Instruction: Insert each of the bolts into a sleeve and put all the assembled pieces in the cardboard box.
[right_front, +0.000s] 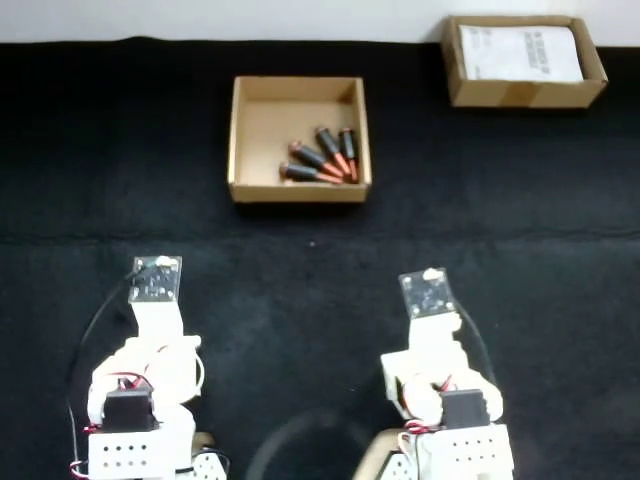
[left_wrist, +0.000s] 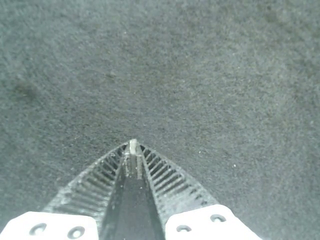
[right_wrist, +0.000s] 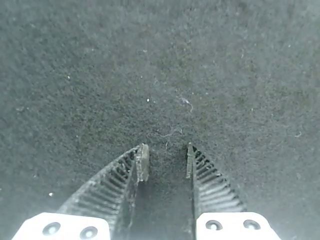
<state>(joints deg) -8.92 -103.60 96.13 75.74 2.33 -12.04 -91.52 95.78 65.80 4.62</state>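
We are logging one open cardboard box (right_front: 298, 190), sitting on the black worktop (right_front: 520, 200) at about 12 o'clock from the midpoint between the two arms. Inside it we are counting four assembled pieces (right_front: 322, 160), dark with orange ends, lying close together and fanned out toward the box's 4 o'clock corner, the outermost one lying along the wall at 3 o'clock. We are noting a second box (right_front: 520, 95) at 1 o'clock on the far edge, well apart from the first and holding a printed sheet (right_front: 520, 52). Two arms are sitting folded at 7 o'clock (right_front: 150, 370) and 5 o'clock (right_front: 440, 380), and the left one is at 7 o'clock and the right one at 5 o'clock. The left pincer (left_wrist: 133, 146) is hanging over bare cloth with its tips together and nothing between them. The right pincer (right_wrist: 165, 160) is hanging over bare cloth with its tips apart, gripping nothing.
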